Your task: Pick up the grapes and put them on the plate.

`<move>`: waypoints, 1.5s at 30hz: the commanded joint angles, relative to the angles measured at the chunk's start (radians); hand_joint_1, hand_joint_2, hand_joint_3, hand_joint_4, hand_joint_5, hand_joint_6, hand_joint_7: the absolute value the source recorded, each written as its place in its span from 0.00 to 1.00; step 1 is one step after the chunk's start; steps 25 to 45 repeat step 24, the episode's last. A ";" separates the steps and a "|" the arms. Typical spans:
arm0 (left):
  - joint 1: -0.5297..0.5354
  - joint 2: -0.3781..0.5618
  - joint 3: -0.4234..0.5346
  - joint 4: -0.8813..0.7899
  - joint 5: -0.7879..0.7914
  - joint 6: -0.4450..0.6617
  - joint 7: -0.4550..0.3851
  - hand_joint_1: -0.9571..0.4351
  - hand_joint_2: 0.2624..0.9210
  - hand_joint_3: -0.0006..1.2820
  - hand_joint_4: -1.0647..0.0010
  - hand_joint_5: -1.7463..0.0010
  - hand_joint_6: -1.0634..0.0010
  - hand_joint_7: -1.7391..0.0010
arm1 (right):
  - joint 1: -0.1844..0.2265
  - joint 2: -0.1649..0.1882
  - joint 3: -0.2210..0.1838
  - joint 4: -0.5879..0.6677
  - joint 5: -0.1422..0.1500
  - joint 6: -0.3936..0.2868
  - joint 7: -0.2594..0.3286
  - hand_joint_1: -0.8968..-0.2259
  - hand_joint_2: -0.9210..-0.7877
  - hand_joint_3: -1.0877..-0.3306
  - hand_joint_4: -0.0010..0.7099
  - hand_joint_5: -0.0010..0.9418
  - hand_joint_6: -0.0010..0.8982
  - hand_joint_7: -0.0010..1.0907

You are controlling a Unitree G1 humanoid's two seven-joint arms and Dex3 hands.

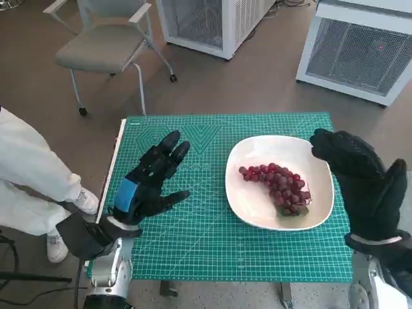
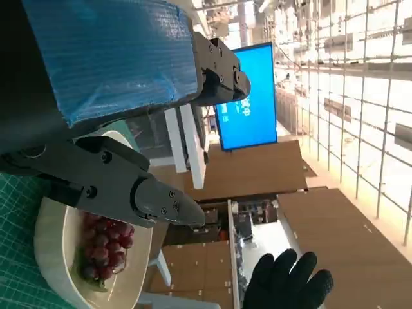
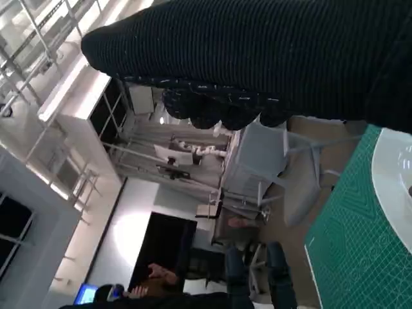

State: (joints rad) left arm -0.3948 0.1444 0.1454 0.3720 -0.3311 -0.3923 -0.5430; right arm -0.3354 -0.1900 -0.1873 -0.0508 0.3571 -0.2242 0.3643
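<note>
A bunch of red grapes (image 1: pixel 278 187) lies on the white plate (image 1: pixel 252 208) on the right half of the green mat; the left wrist view shows the same grapes (image 2: pixel 103 248) on the plate (image 2: pixel 51 244). My left hand (image 1: pixel 149 180) hovers over the mat left of the plate, fingers apart and holding nothing. Raised beside the plate's right rim is my right hand (image 1: pixel 364 180) in its black glove, also empty, with fingers held together and extended. The right wrist view catches the glove (image 3: pixel 270 58) and a strip of the plate's rim (image 3: pixel 398 180).
The green cutting mat (image 1: pixel 193 238) covers the small table. A grey chair (image 1: pixel 106 45) stands behind it, and white cabinets (image 1: pixel 360 48) at the back right. A person's pale trouser leg and shoe (image 1: pixel 38 174) are close to the table's left side.
</note>
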 commanded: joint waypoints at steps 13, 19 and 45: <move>0.020 0.005 -0.003 -0.034 0.003 0.029 0.018 0.44 1.00 0.07 0.73 1.00 0.69 1.00 | 0.004 0.002 0.004 0.021 0.015 0.022 0.016 0.69 0.00 0.60 0.62 0.65 0.21 0.85; 0.019 0.011 -0.004 -0.038 0.009 0.037 0.024 0.46 1.00 0.07 0.73 1.00 0.68 1.00 | 0.002 0.002 0.005 0.021 0.007 0.016 0.013 0.69 0.00 0.60 0.62 0.65 0.21 0.86; 0.015 0.016 -0.005 -0.037 0.010 0.041 0.024 0.46 1.00 0.07 0.73 1.00 0.68 1.00 | 0.002 0.003 0.007 0.025 -0.001 0.006 0.013 0.69 0.00 0.60 0.62 0.65 0.21 0.86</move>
